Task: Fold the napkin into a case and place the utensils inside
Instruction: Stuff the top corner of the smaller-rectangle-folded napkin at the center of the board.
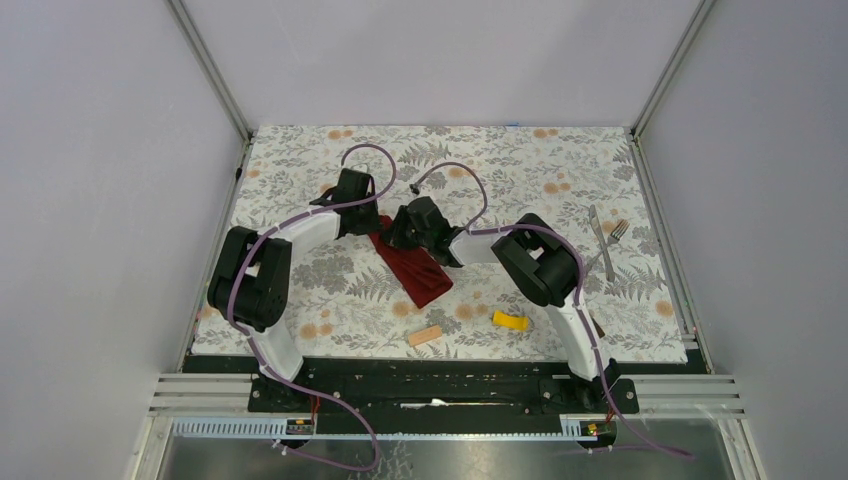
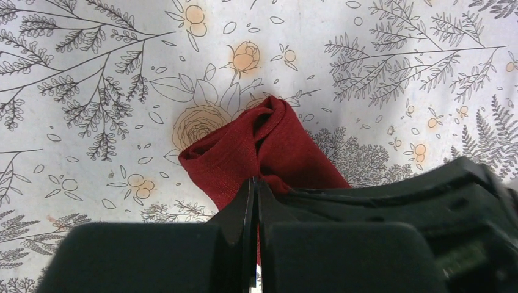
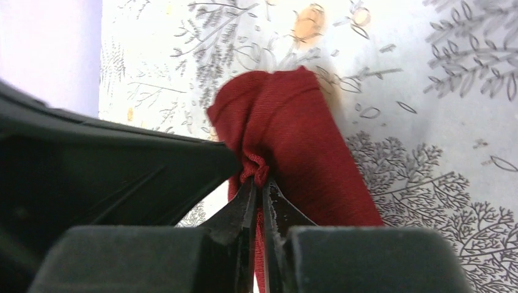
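The napkin (image 1: pixel 418 270), a dark red woven cloth folded into a narrow, soft band, lies slantwise mid-table on the floral printed cover (image 1: pixel 300 180). The left gripper (image 2: pixel 255 183) has its black jaws pressed together on the band's far end, with cloth pinched between them. The right gripper (image 3: pixel 259 183) likewise nips a puckered gather of fabric (the weave shows plainly). The slim silver knife (image 1: pixel 596 228) and fork (image 1: pixel 618 232) lie side by side near the right edge, well apart from the cloth.
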You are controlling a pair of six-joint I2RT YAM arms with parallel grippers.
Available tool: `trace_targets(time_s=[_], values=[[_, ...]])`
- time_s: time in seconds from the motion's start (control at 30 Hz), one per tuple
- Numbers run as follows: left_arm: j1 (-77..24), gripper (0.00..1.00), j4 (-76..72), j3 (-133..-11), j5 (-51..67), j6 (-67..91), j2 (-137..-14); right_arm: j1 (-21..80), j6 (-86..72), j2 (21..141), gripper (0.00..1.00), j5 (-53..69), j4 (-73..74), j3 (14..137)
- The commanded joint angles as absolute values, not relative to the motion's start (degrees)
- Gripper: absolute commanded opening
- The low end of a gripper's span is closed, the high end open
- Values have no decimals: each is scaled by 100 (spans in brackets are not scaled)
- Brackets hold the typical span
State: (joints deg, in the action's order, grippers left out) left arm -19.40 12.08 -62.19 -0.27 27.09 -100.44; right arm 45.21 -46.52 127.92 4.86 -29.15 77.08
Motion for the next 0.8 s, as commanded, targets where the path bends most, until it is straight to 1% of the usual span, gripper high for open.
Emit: trace_targets(time_s=[0.0,0.07,0.17,0.23,0.33,0.4,0.43,0.5,0.53,0.57,0.6,0.67,0.7,0.73,0.77], values=[[-1932,0,854,-6127,244,2834,-9662,4516,-5539,13006,3,311,-3015,7800],[-1934,0,869,-6133,261,2849,-9665,4532,-5645,13001,2,262,-3272,7673],[-1933,0,958,-6162,279,2889,-9730,4570,-5618,12889,2,38,-3279,7592],[-1933,0,947,-6133,286,2884,-9721,4518,-5588,12889,4,-20,-3720,7482],[-1929,0,981,-6126,299,2882,-9708,4408,-5626,13019,14,840,-4676,7467],[-1912,0,988,-6109,292,2882,-9695,4427,-5625,13138,22,1088,-4847,7629],[-1896,0,995,-6106,288,2909,-9703,4423,-5694,13294,25,1232,-4971,7720],[-1854,0,1060,-6112,269,2954,-9719,4337,-5989,13574,27,1519,-5368,7778],[-1821,0,1125,-6114,245,2998,-9726,4270,-6237,13669,28,1673,-5806,7679],[-1801,0,1155,-6104,198,3010,-9696,4220,-6520,13686,29,1694,-6160,7534],[-1782,0,1130,-6048,158,3016,-9657,4189,-6566,13659,31,1655,-6192,7454],[-1731,0,1032,-5924,157,3062,-9569,4181,-6370,13671,32,1706,-5677,7648],[-1709,0,1003,-5910,192,3085,-9546,4183,-6384,13706,31,1770,-5717,7653],[-1694,0,999,-5911,232,3110,-9543,4178,-6444,13703,30,1787,-5810,7578],[-1696,0,992,-5915,259,3116,-9539,4187,-6455,13673,26,1711,-5763,7520]])
